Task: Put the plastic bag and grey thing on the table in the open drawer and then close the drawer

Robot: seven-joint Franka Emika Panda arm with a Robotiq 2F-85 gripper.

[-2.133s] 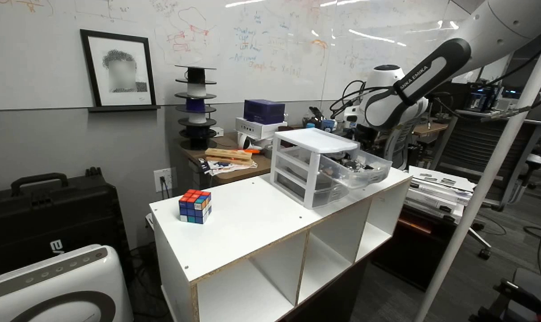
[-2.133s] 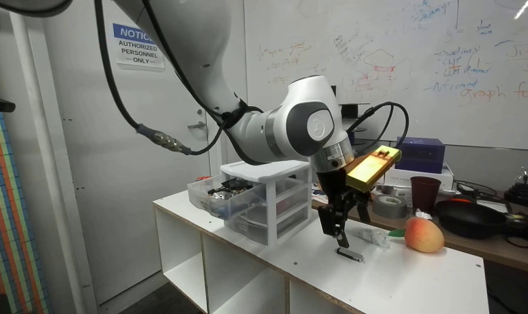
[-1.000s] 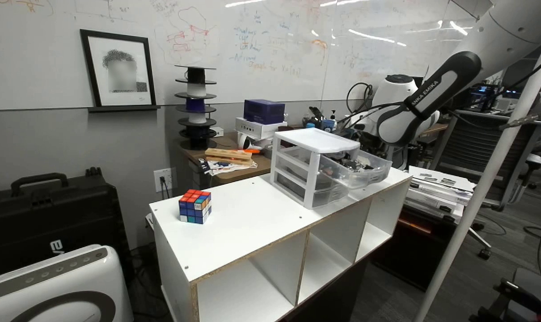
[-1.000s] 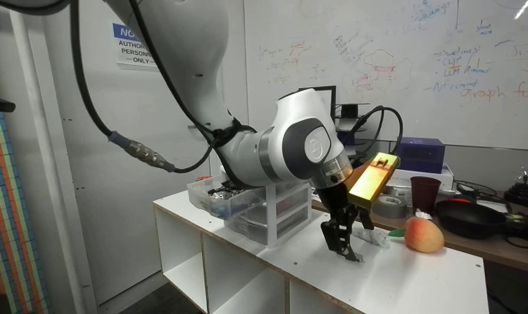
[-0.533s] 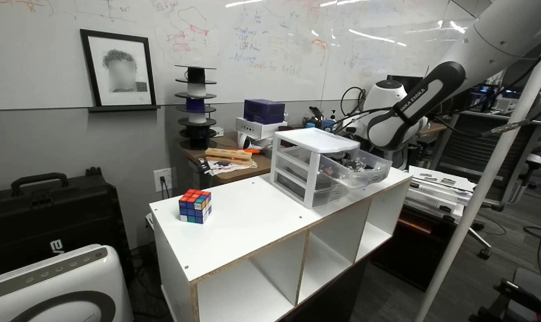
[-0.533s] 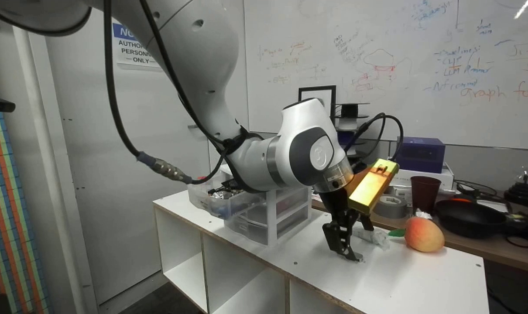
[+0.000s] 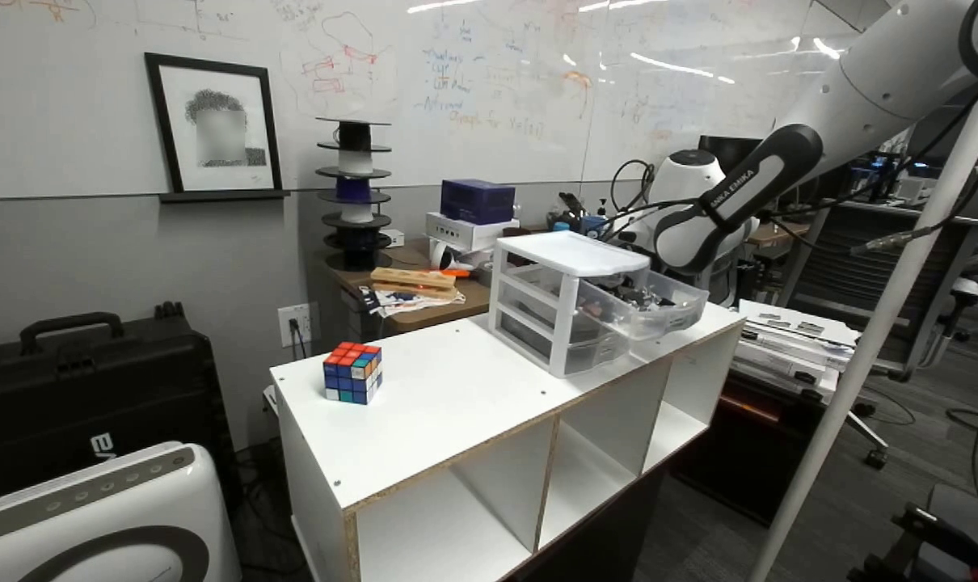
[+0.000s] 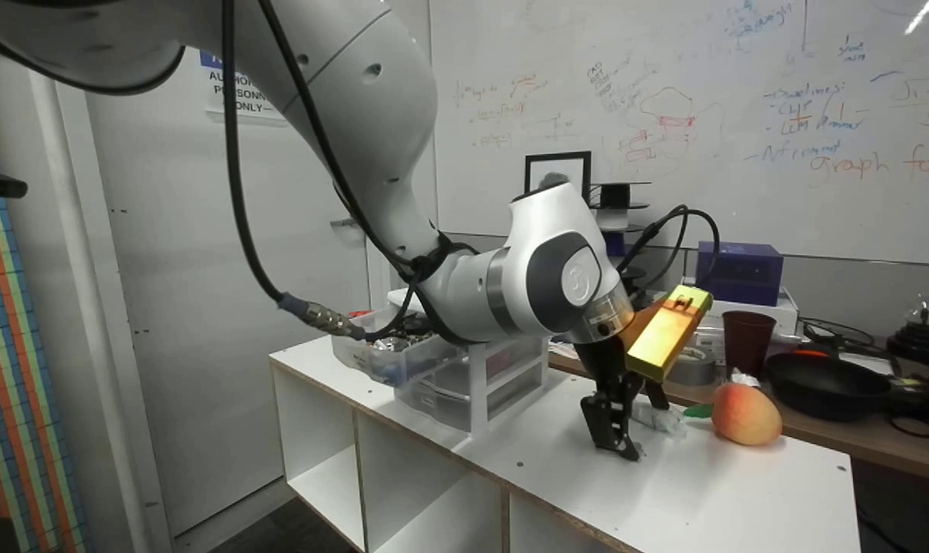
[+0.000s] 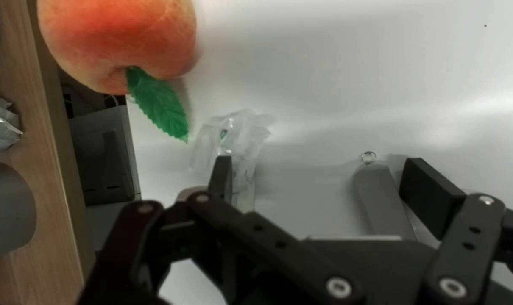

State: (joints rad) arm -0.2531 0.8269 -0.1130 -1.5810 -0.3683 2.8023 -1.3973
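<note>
The gripper [image 9: 324, 182] hangs low over the white table [image 9: 345, 76], its fingers spread wide. Between them, close by one finger, lies the grey thing [image 9: 383, 197]; whether they touch I can't tell. The other finger partly hides the plastic bag [image 9: 241, 137]. Near that sits a peach [image 9: 121, 38], and, well apart, the drawer [image 7: 671, 323] stands open.
</note>
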